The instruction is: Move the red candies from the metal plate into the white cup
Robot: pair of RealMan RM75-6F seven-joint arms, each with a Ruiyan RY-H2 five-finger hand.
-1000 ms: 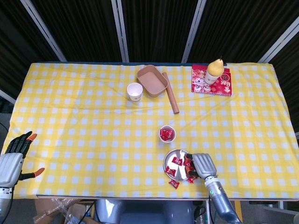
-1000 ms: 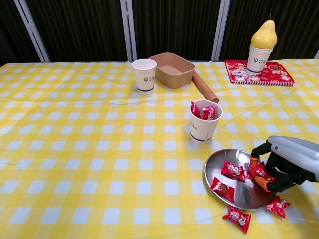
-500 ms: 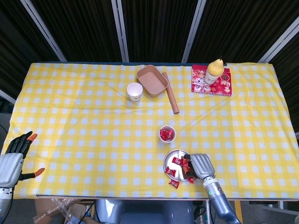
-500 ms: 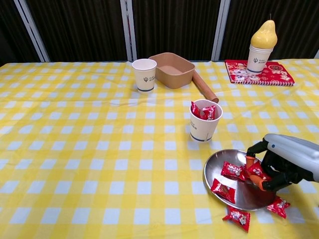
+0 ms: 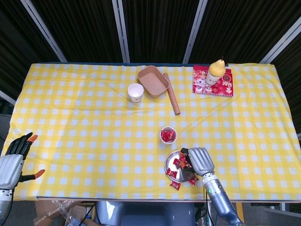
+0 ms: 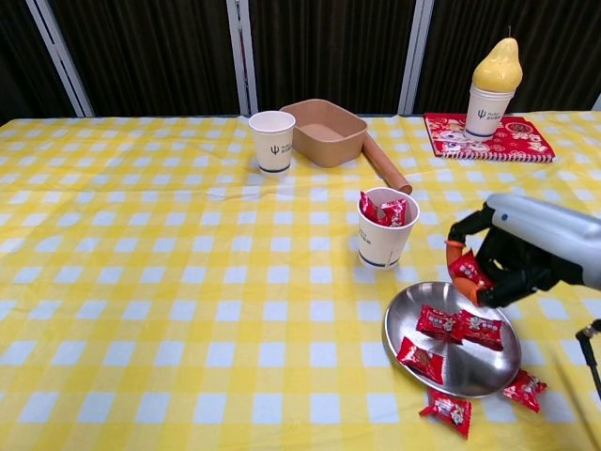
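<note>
Since a second ago the right hand [image 6: 512, 258] has risen off the metal plate [image 6: 449, 362] and now hovers above its far right rim, pinching one red candy [image 6: 464, 270] between thumb and fingertips. That lift clears the plate's rim so the candy can be carried to the white cup [image 6: 385, 228], which stands just beyond the plate and already holds a few red wrappers.

Three candies lie on the plate: two touching near its middle [image 6: 460, 324] and one toward the near-left rim [image 6: 419, 356]. Two more sit on the tabletop [image 6: 141, 282] just off the plate's near edge, one in front [image 6: 446, 411] and one to the right [image 6: 524, 388]; these look spilled and will likely need picking up separately.

The left hand [image 5: 13, 160] rests far from the plate, at the tabletop's left corner, fingers spread wide and holding nothing, out of the way.

Well beyond the plate stand a second, empty white cup [image 6: 271, 140], one brown tray [image 6: 325, 132], one wooden roller [image 6: 387, 163], and one red booklet [image 6: 488, 136] carrying a yellow pear-topped cup [image 6: 494, 85].
</note>
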